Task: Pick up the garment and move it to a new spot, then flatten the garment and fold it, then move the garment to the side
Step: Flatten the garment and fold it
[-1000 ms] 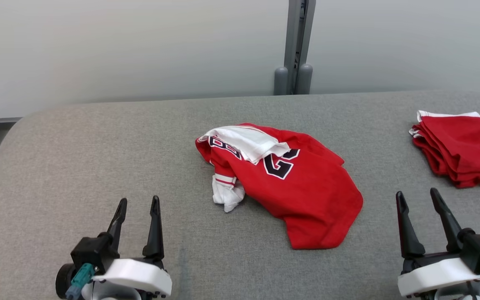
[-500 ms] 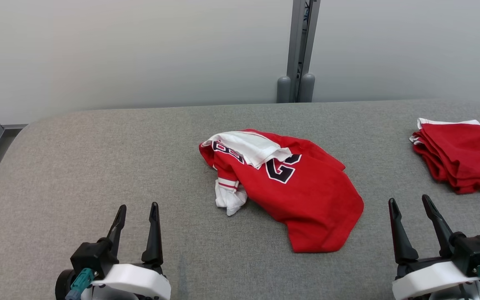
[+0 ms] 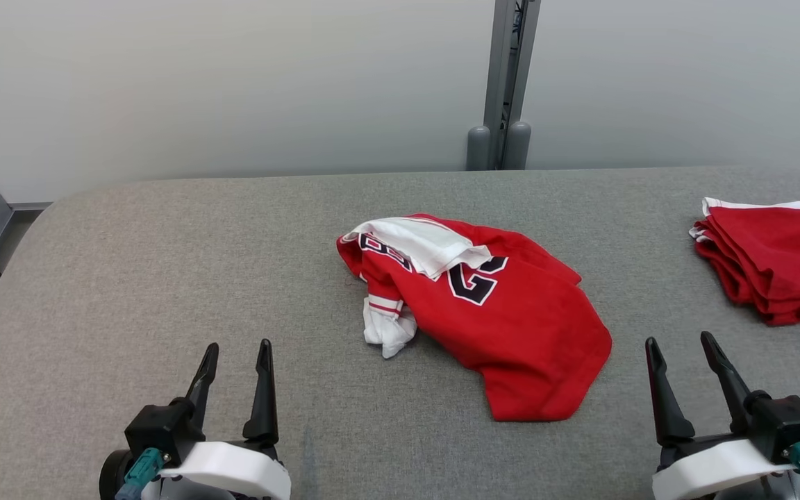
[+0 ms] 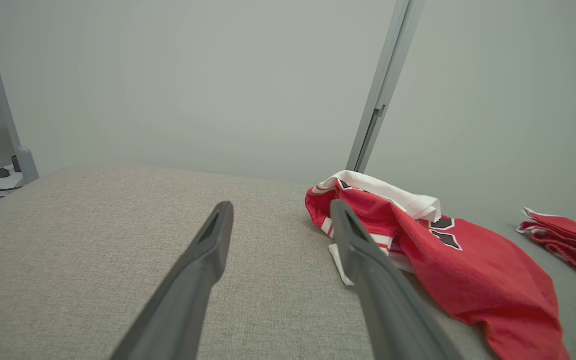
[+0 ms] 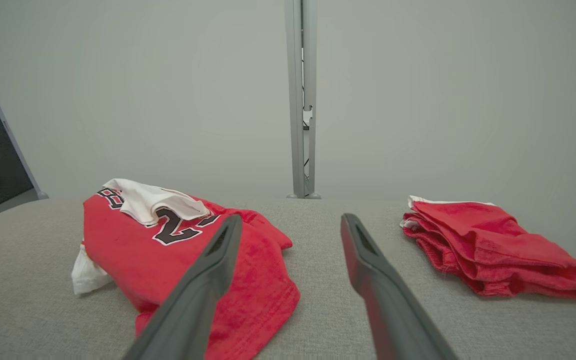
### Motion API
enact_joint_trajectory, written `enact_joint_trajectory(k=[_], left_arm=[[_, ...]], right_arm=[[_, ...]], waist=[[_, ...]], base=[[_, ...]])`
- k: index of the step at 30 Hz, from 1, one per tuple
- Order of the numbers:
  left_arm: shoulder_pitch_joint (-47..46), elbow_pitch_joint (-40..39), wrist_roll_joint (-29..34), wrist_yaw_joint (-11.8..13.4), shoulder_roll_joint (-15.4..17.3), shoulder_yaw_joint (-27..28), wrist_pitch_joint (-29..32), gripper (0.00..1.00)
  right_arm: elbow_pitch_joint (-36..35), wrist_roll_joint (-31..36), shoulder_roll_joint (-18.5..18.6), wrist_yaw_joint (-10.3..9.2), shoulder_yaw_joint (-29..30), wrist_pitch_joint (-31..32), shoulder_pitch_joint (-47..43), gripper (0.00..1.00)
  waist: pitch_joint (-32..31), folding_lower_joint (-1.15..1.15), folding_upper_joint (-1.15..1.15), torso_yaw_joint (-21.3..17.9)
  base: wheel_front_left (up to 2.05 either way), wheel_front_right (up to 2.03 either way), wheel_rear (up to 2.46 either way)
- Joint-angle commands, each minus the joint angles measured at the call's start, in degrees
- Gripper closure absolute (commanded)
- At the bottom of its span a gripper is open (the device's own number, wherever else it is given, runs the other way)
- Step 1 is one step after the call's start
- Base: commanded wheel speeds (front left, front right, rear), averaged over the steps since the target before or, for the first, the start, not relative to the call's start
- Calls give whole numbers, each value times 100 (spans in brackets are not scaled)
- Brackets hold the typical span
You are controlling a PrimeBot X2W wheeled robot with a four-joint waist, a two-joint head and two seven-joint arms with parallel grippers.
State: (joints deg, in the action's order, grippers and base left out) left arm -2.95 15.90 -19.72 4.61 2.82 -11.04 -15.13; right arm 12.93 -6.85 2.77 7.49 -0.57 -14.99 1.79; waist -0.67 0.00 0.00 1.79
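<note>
Jaws of both arms are spread and empty, apart from the crumpled red garment (image 3: 511, 326) in the middle of the grey bench (image 3: 164, 264). At right lie folded red clothes (image 3: 775, 257); a grey post (image 3: 507, 69) stands behind.

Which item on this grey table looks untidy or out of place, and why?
The red jersey in the middle of the table lies crumpled, its white part bunched over the lettering. The folded red garments at the right are neatly stacked.
</note>
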Motion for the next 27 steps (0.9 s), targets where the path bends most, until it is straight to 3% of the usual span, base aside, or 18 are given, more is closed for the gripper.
enact_joint_trajectory(k=[1, 9, 16, 27], left_arm=[[-10, -5, -29, 14, 17, -6, 0, 0], [-49, -29, -53, 16, 18, -64, 0, 0], [-158, -86, -84, 38, 19, -107, 0, 0], [-365, -165, -114, 59, 17, -117, 0, 0]], right_arm=[[63, 39, 26, 0, -12, -28, -28, 0], [469, 77, 24, 0, -384, 59, -2, 0], [1301, -13, 31, 0, -925, 148, 244, 0], [2487, 75, 31, 0, -961, 12, 1175, 0]], waist=[[14, 0, 0, 23], [103, 0, 0, 163], [363, 0, 0, 380], [775, 0, 0, 686]], base=[[0, 0, 0], [0, 0, 0], [0, 0, 0], [0, 0, 0]])
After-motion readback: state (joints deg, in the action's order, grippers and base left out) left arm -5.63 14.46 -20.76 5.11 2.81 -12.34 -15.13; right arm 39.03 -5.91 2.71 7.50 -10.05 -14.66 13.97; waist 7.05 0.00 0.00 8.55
